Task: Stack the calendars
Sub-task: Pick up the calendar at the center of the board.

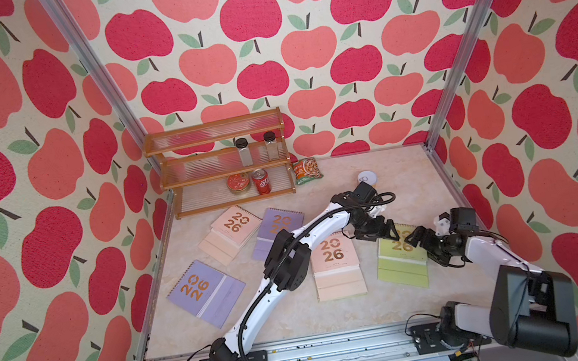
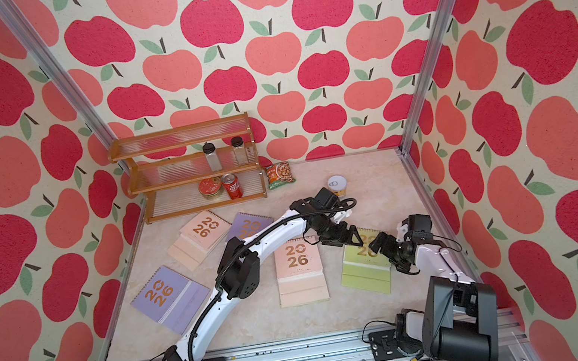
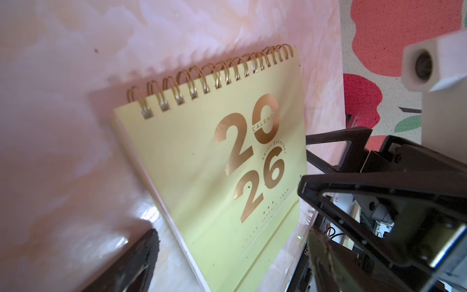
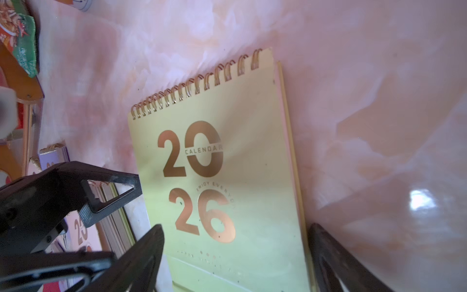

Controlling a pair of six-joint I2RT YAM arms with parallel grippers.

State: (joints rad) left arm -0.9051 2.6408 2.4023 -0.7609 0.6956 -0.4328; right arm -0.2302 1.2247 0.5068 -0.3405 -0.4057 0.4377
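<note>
Both top views look steeply down over the whole table [image 1: 301,317]; both wrist cameras peer close at one yellow-green calendar [image 3: 202,177] from opposite sides.

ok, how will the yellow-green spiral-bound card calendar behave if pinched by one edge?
Yellow-green spiral-bound card calendar lies flat on the glossy marbled tabletop, so it probably slides when pushed. Its gold wire binding hinges cover and pages, so they may fan open. Looks thin, likely light.
</note>
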